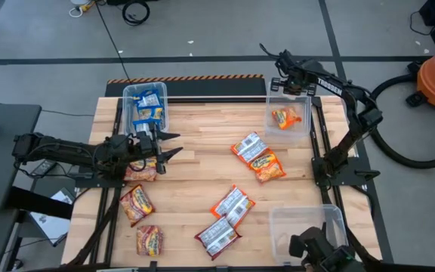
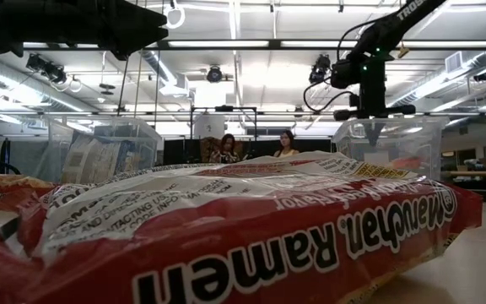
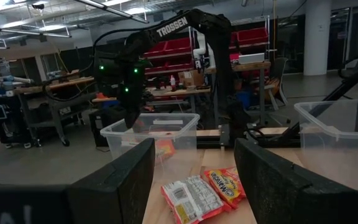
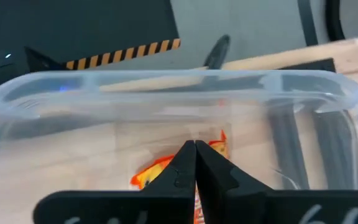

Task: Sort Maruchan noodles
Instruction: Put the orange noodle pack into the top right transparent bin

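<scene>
In the low view a red packet (image 2: pixel 243 232) filled the lower frame, its right end short of the frame edge, and it hid most of the table behind it. In the right wrist view the orange packet (image 4: pixel 151 174) in the clear bin (image 4: pixel 166 84) showed only in slivers either side of the right gripper (image 4: pixel 195 163), whose fingers were pressed together with nothing between them. From above, that gripper (image 1: pixel 291 85) hung over the bin (image 1: pixel 306 128) at upper right of centre, the orange packet (image 1: pixel 285 118) lying inside. The left gripper (image 1: pixel 168 145), left of centre, had its jaws spread and empty, and its arm partly covered a packet (image 1: pixel 141 172) beneath it. Blue-and-yellow packets (image 1: pixel 149 106) lay in the upper-left bin (image 1: pixel 128 92), their print too small to read. Loose Maruchan noodles (image 1: pixel 257 157) lay at mid-table, silver-backed beside orange; more lay lower, in a centre pair (image 1: pixel 232 204) and two at lower left (image 1: pixel 136 202). A third bin (image 1: pixel 278 219) at lower right was cut off by dark hardware.
</scene>
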Robot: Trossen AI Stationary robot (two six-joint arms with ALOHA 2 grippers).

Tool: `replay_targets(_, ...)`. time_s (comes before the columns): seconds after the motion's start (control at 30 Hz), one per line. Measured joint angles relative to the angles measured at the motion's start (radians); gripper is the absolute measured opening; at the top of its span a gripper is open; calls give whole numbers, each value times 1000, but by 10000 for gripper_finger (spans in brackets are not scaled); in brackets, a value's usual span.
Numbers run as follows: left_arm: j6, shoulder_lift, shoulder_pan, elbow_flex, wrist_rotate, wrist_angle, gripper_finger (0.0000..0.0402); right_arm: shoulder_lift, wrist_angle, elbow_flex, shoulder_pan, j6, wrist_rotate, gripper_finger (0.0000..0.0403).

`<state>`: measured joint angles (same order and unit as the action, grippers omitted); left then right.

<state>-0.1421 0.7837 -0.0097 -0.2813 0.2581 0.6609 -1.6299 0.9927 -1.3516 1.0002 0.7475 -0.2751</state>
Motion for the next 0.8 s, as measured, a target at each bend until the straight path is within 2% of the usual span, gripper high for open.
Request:
replay_targets(0.27,12,-2,0,0,-10,0,228,8,65,-120,-76,-101,-5,6)
replay_targets(0.4,29,-17,6,0,-91,12,228,51,62,-174,-195,-154,-79,11)
replay_targets(0.5,33,-30,7,0,-102,20,228,100,0,-179,-330,-200,-151,12)
replay_targets(0.6,34,-35,7,0,-102,22,228,154,-155,-161,-489,-288,-244,11)
replay_targets(0.73,34,-34,7,0,-132,27,228,231,-531,-87,-675,-457,-388,12)
replay_targets(0.8,49,-34,7,0,-173,45,228,267,-721,-35,-728,-534,-417,13)
